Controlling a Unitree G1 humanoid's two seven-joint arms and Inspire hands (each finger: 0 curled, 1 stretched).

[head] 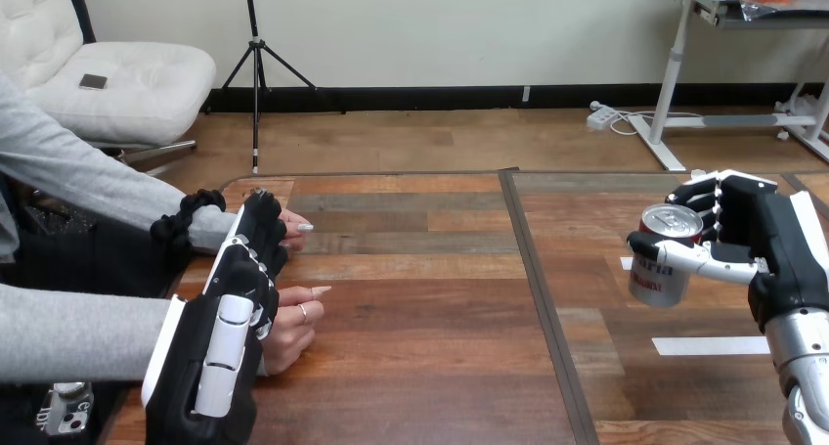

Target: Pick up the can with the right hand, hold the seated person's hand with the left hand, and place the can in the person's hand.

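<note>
So the robot's right hand (772, 240) is at the right side of the wood-plank bench (420, 308), wrapped around a silver aluminium drink can with red lettering (663, 269). The thumb crosses the front of the can and the fingers curl round behind it. The can sits a bit tilted in that grip, top leaning to the right, right above a white tape strip (711, 345) stuck on the bench. Looks lifted off the surface, but honestly hard to be sure from this angle.

Over on the left side, the left hand (230, 318) reaches forward with its white-shelled back facing the camera, held up in front of the person's two hands at the bench's edge. The person's nearer hand (293, 323) pokes out just to the right of it, and the person's farther hand (291, 228) shows beside its tip. Can't tell whether the left hand is actually gripping either one or just resting on top.

The can and the person's hands are well apart, with a dark seam (538, 279) down the bench between them.
</note>
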